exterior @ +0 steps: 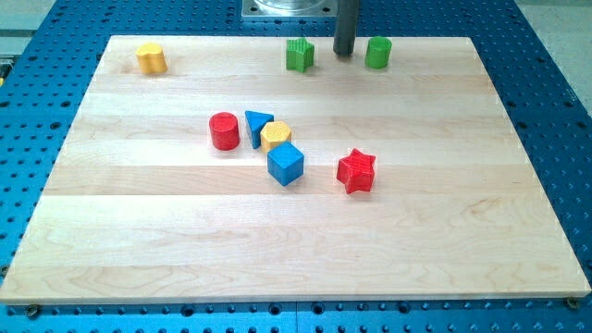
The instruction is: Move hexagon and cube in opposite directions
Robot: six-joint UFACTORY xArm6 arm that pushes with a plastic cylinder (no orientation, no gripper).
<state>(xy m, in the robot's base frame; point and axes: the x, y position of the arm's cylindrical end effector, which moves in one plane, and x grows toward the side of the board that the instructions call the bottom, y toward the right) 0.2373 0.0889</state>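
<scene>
Yellow hexagon (276, 136) touching blue cube (286, 164), mid-board; my tip (344, 53) well apart, at view's top; no pincer fitted.

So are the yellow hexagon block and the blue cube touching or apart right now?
Touching: the yellow hexagon block sits against the blue cube, no wood visible between. My tip is far off, near the view's top.

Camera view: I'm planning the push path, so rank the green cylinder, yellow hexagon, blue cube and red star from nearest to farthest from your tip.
From my tip:
1. Green cylinder, just to the view's right.
2. Yellow hexagon, below and left.
3. Red star and blue cube, lower still, too close to call.
</scene>
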